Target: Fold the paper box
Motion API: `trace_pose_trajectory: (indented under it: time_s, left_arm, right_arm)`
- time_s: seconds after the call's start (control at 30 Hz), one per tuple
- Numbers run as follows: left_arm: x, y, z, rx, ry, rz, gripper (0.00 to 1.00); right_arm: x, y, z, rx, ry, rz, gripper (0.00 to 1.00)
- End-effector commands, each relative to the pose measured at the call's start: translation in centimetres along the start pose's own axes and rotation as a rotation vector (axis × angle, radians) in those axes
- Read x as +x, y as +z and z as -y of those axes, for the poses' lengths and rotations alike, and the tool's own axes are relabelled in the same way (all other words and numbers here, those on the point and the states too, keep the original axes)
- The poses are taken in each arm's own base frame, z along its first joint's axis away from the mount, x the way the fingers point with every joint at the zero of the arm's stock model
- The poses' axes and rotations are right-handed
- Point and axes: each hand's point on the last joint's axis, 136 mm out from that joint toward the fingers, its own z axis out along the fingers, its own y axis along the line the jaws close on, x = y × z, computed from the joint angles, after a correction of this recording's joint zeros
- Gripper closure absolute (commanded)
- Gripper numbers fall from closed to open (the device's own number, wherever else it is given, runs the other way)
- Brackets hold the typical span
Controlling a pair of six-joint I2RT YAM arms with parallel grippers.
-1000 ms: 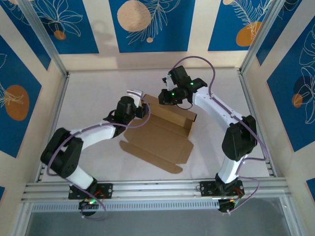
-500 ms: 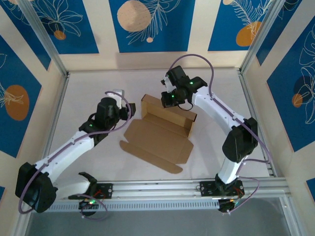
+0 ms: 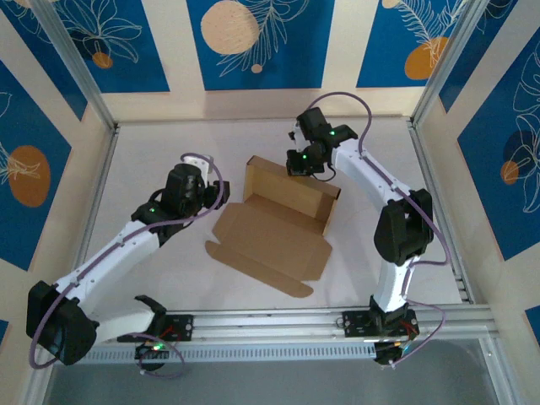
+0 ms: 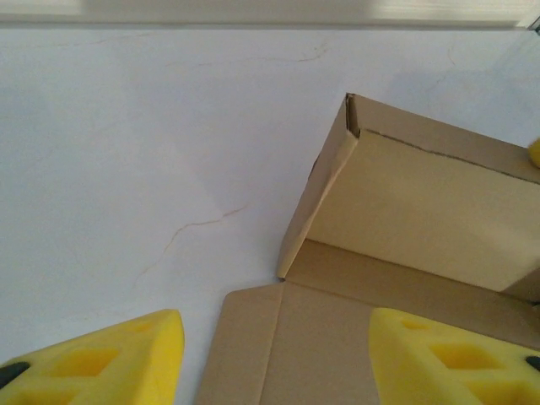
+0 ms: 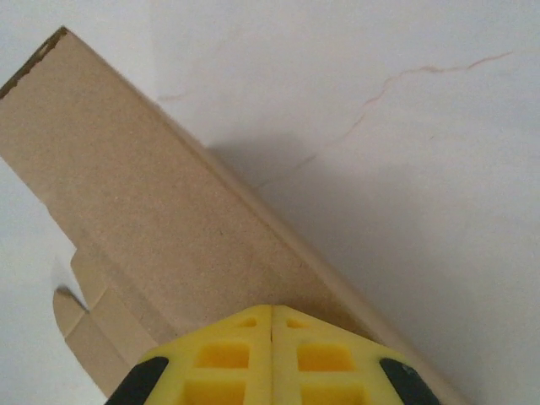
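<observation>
Right wrist view: the right gripper (image 5: 272,310) is nearly shut, its fingers at the raised rear wall of the paper box (image 5: 143,194), seemingly pinching its edge, while the left gripper (image 4: 274,316) is held moderately spread, the box's standing corner lying ahead between its fingers.

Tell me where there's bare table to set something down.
Bare table lies far-left, between back wall and left arm, and along the near edge before the paper box. Crowded at its far side, near right gripper and left gripper.
</observation>
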Motion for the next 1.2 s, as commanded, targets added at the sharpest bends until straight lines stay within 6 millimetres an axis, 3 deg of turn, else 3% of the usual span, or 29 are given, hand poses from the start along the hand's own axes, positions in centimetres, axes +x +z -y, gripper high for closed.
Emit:
trace_pose_trajectory:
  time_s: [0.0, 0.2, 0.37, 0.47, 0.57, 0.67, 0.87, 1.03, 1.17]
  left_arm:
    - [-1.5, -0.6, 0.5, 0.018, -0.033, 0.002, 0.41]
    - [-3.4, -2.0, -0.3, -0.029, -0.050, 0.056, 0.43]
    - [-5.4, -4.3, -1.0, -0.066, -0.044, 0.092, 0.42]
    - [-7.4, -6.3, -0.6, -0.047, -0.052, 0.140, 0.42]
    - [-7.9, -6.8, 0.0, -0.023, -0.055, 0.131, 0.41]
    - [-6.6, -5.8, 0.4, -0.003, -0.066, 0.068, 0.40]
    - [-2.0, -2.4, 0.7, 0.036, -0.164, -0.059, 0.41]
    - [2.0, 1.6, 2.4, 0.123, -0.302, -0.199, 0.45]
    - [3.2, 4.7, 3.3, 0.153, -0.346, -0.253, 0.45]
  right_arm:
    - [-0.8, 2.2, 2.0, -0.011, 0.076, -0.043, 0.92]
    - [-3.2, 4.9, 7.7, -0.047, 0.277, -0.043, 0.90]
    - [-3.3, 5.6, 11.1, -0.052, 0.394, -0.056, 0.85]
    - [-2.6, 4.7, 13.4, 0.043, 0.443, -0.011, 0.77]
    - [-1.7, 4.0, 14.6, 0.066, 0.482, 0.027, 0.60]
    - [0.2, 4.6, 15.1, 0.080, 0.512, -0.013, 0.53]
    - [4.4, 5.3, 15.5, 0.080, 0.597, -0.033, 0.54]
    - [6.5, 5.2, 13.3, -0.032, 0.644, -0.049, 0.55]
    - [8.0, 5.4, 10.7, -0.098, 0.634, -0.075, 0.56]
